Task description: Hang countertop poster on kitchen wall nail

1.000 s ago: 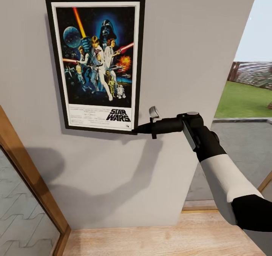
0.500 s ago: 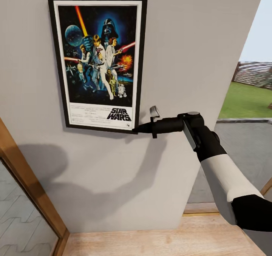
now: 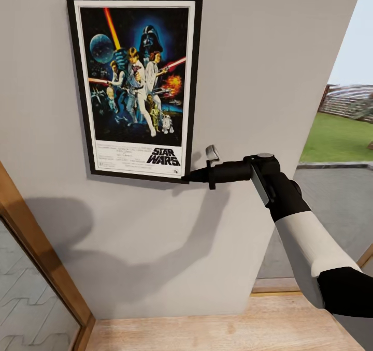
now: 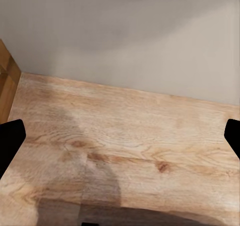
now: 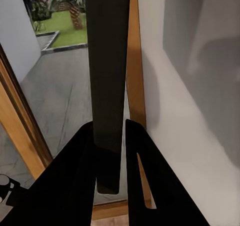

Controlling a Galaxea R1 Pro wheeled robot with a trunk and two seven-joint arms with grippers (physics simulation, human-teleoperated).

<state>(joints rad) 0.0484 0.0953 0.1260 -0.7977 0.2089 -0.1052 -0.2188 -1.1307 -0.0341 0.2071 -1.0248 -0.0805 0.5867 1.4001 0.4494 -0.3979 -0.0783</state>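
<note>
— Since the poster [image 3: 135, 84] sits flat and upright against the grey wall [image 3: 259, 71] in the head view, how much of the job would you call done?

— Most of it, I judge. It is off the counter and up at hanging height, but the right gripper [image 3: 187, 175] is clamped on its frame at the five o'clock corner, so the release is left. No nail is visible (the frame would hide it), so I cannot tell whether it is hooked.

— Room to back out?

— Bare wall lies below the frame and toward three o'clock, where the wall ends at an open doorway [image 3: 336, 133]. A wooden door frame [image 3: 36, 237] slants at eight o'clock, well apart from the arm.

— And the left wrist view?

— Plank floor [image 4: 125, 146] meeting the wall. The left gripper [image 4: 120, 136] has its dark fingertips [image 4: 10, 141] wide apart at the picture's edges, holding nothing.

— The right wrist view?

— Both fingers [image 5: 80, 176] pinch the poster's dark edge, which runs up out of the top of the picture. The wall is just beside it on one side; on the other, a doorway with paving and grass beyond. Withdrawal looks freer on that side.
</note>
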